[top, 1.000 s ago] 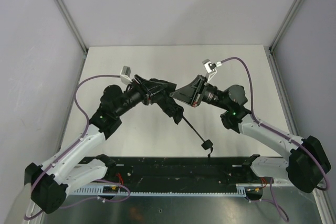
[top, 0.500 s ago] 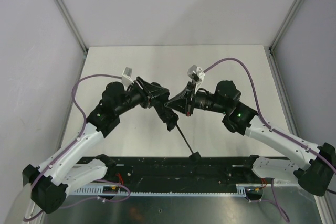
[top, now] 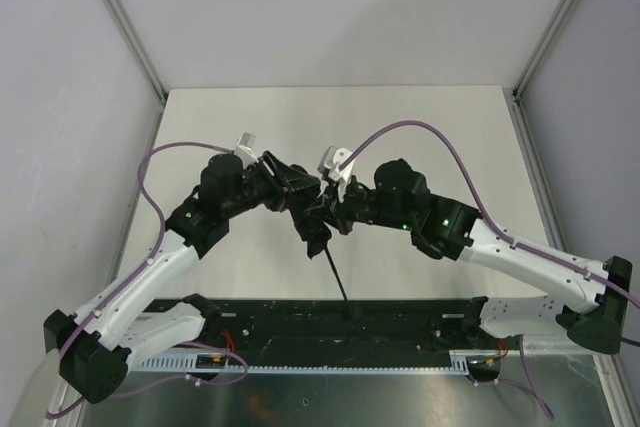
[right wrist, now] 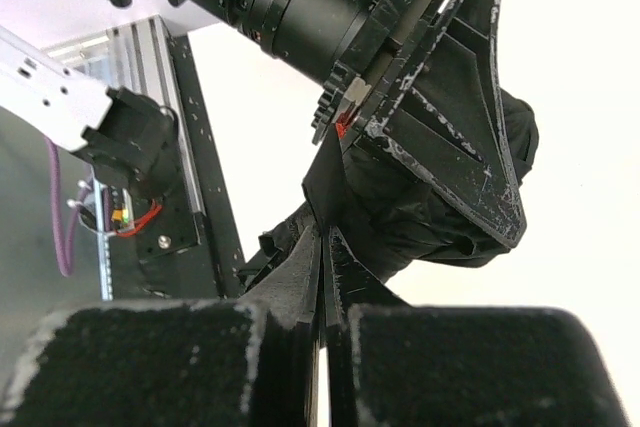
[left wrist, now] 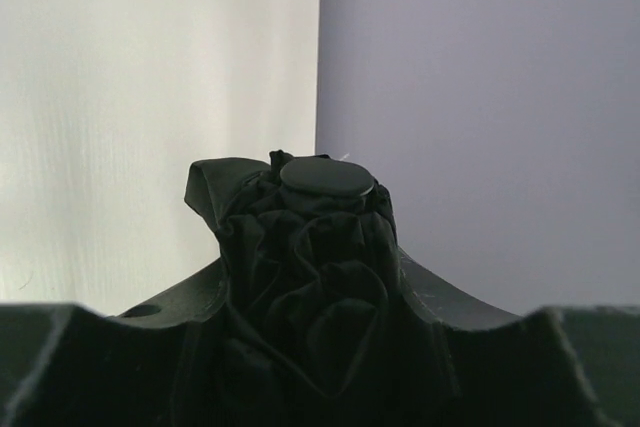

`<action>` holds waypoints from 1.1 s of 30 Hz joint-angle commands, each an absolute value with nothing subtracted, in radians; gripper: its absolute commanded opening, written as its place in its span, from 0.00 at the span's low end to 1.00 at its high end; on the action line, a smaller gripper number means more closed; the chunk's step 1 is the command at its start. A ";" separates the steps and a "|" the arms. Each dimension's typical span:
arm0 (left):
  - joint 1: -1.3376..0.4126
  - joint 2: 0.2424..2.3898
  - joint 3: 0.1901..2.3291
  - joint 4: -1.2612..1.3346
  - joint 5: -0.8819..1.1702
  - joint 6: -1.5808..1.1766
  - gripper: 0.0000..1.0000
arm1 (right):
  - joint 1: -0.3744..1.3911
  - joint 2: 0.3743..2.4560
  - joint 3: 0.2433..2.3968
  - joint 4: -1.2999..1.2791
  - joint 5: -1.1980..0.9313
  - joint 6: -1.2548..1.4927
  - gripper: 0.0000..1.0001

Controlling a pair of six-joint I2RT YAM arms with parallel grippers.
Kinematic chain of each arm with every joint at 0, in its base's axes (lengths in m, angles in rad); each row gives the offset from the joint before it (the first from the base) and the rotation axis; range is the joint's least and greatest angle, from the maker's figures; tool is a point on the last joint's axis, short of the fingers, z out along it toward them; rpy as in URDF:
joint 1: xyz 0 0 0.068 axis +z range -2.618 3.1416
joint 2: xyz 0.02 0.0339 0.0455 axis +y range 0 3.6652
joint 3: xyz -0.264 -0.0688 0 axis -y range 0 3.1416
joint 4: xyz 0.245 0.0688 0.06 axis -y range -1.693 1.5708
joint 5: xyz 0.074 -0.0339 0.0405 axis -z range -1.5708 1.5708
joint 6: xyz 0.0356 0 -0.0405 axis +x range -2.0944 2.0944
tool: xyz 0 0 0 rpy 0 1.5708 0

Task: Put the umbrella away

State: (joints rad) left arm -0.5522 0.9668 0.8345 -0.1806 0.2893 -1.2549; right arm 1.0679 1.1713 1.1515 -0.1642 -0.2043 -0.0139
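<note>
The black umbrella (top: 313, 223) hangs between my two grippers above the middle of the table. Its thin shaft (top: 335, 272) slants down towards the near rail. My left gripper (top: 292, 190) is shut on the bunched canopy; in the left wrist view the fabric (left wrist: 310, 257) fills the space between the fingers, with the round cap (left wrist: 326, 177) on top. My right gripper (top: 326, 210) meets it from the right. In the right wrist view its jaws (right wrist: 324, 243) are pressed together on a thin fold of the umbrella fabric (right wrist: 420, 217), just below the left gripper's fingers (right wrist: 450, 117).
A black rail (top: 420, 327) runs along the table's near edge between the arm bases. Pale walls with aluminium posts (top: 120, 22) stand left, right and behind. The white table (top: 330, 122) stretches behind the grippers.
My right gripper has moved down and a little left beside the left gripper, still shut. The shaft's lower end has swung left and down towards the rail.
</note>
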 commanded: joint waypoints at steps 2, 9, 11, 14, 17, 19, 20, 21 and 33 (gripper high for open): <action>-0.540 0.985 0.894 -0.154 0.181 -1.254 0.00 | 1.153 1.212 1.235 -0.163 -0.328 -0.066 0.00; -0.540 0.976 0.913 -0.158 0.202 -1.265 0.00 | 1.145 1.267 1.236 -0.155 -0.417 -0.046 0.03; -0.540 0.968 0.910 -0.158 0.206 -1.273 0.00 | 1.131 1.276 1.238 -0.152 -0.454 -0.033 0.05; -0.540 0.959 0.912 -0.160 0.212 -1.276 0.00 | 1.111 1.290 1.240 -0.149 -0.501 -0.015 0.07; -0.540 0.957 0.919 -0.161 0.217 -1.276 0.00 | 1.108 1.310 1.249 -0.166 -0.537 -0.012 0.08; -0.540 0.958 0.923 -0.161 0.222 -1.282 0.00 | 1.095 1.326 1.252 -0.175 -0.539 0.008 0.04; -0.539 0.957 0.926 -0.161 0.225 -1.281 0.00 | 1.083 1.337 1.253 -0.180 -0.549 0.024 0.03; -0.540 0.955 0.930 -0.162 0.227 -1.278 0.00 | 1.074 1.350 1.253 -0.180 -0.554 0.041 0.02; -0.542 0.932 0.987 -0.060 0.053 -0.749 0.00 | 1.089 1.159 1.261 -0.135 -0.657 0.268 0.51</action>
State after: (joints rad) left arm -0.5423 0.9745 0.8997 -0.2108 0.1577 -1.0447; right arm 1.0855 1.3025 1.2087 -0.1898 -0.6220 0.1593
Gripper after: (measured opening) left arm 0.464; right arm 0.426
